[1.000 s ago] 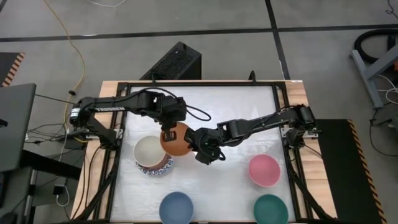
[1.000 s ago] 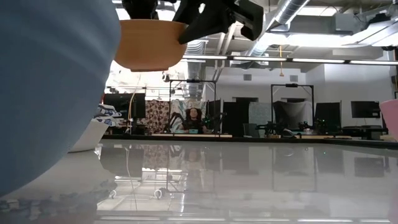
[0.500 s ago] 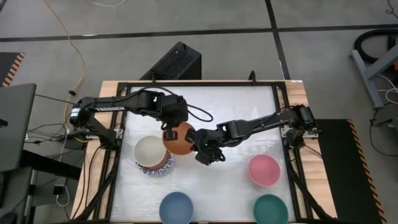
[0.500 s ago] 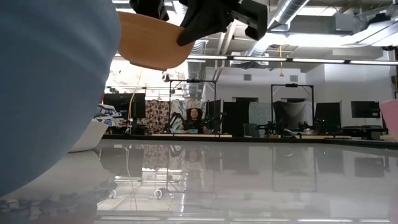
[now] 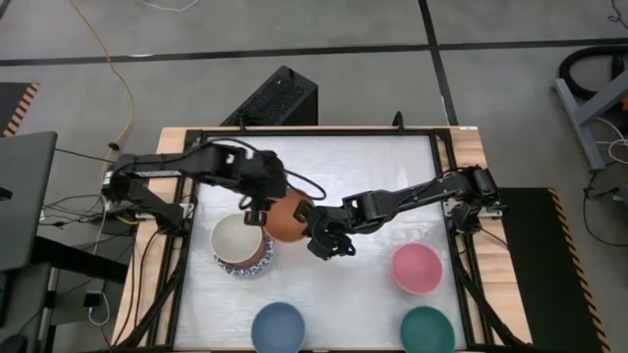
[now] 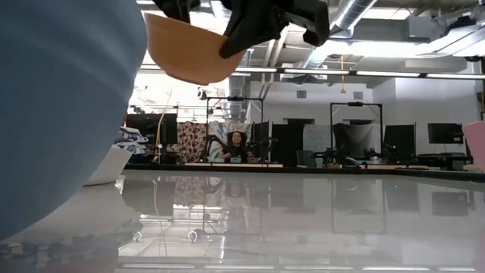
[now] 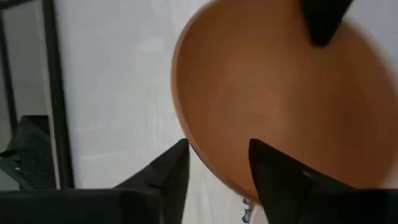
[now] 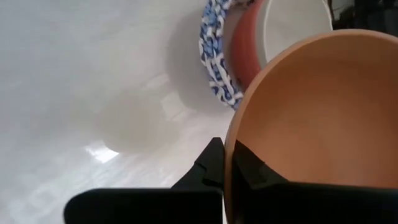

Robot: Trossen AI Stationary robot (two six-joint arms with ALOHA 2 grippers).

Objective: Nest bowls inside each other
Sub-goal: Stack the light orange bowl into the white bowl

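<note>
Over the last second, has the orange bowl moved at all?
Yes. In the high view the orange bowl, pinched at its rim by the right gripper, has drifted slightly rightward, away from the stacked bowls, and the low view shows it tipped.

**A:** What can't we make out here?

**B:** In the low view, the blue bowl (image 6: 61, 114) fills the near side and runs off the picture's edge, blurred. It hides most of the stack of bowls (image 6: 125, 155) behind it. The pink bowl (image 6: 476, 148) is a mere sliver at the opposite edge.

**A:** And the orange bowl (image 5: 287, 218)?

**B:** From above, both arms cover part of its rim. The right wrist view cuts off its far side, and the left wrist view smears it.

**A:** The left gripper (image 5: 257, 208)?

**B:** From above it is a dark mass; its fingertips cannot be separated. How many bowls the stack holds cannot be told either.
</note>
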